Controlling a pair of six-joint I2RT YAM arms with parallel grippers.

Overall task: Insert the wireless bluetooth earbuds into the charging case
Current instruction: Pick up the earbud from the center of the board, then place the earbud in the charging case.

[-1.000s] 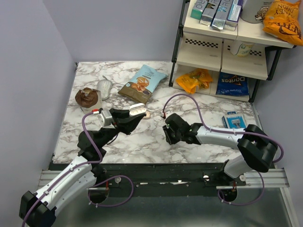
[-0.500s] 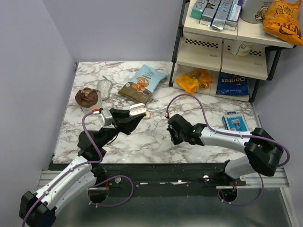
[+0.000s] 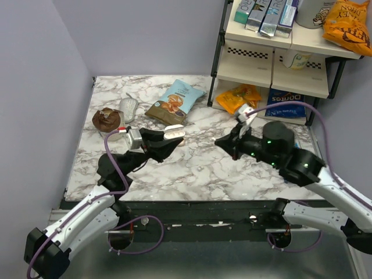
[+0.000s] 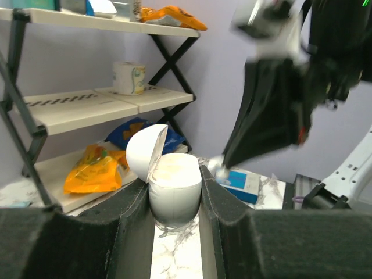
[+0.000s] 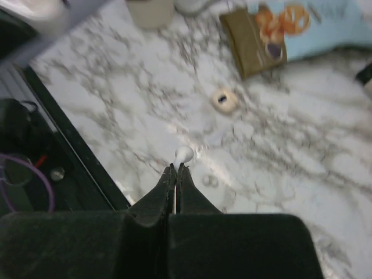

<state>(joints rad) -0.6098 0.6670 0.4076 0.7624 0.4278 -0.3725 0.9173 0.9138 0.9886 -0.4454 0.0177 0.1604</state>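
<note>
My left gripper (image 3: 173, 135) is shut on the charging case (image 3: 175, 132) and holds it above the table. In the left wrist view the case (image 4: 174, 189) sits upright between the fingers (image 4: 226, 203), its lid (image 4: 145, 152) open and the pale peach inner face up. My right gripper (image 3: 220, 141) is raised, to the right of the case, and is shut on one small white earbud (image 5: 183, 154). That earbud (image 4: 215, 168) shows just right of the case in the left wrist view. I cannot pick out a second earbud with certainty.
A small cream round thing with a dark centre (image 5: 224, 100) lies on the marble near the chip bag (image 3: 174, 103). A tiny speck (image 3: 199, 168) lies mid-table. A brown muffin-like lump (image 3: 108, 120) and a silvery wrapper (image 3: 128, 107) sit at the back left. The shelf rack (image 3: 273, 64) holds snack bags at the back right.
My right arm has lifted off the table and swung up and to the right, its gripper now pointing at the case. My left gripper has shifted slightly right with the case.
</note>
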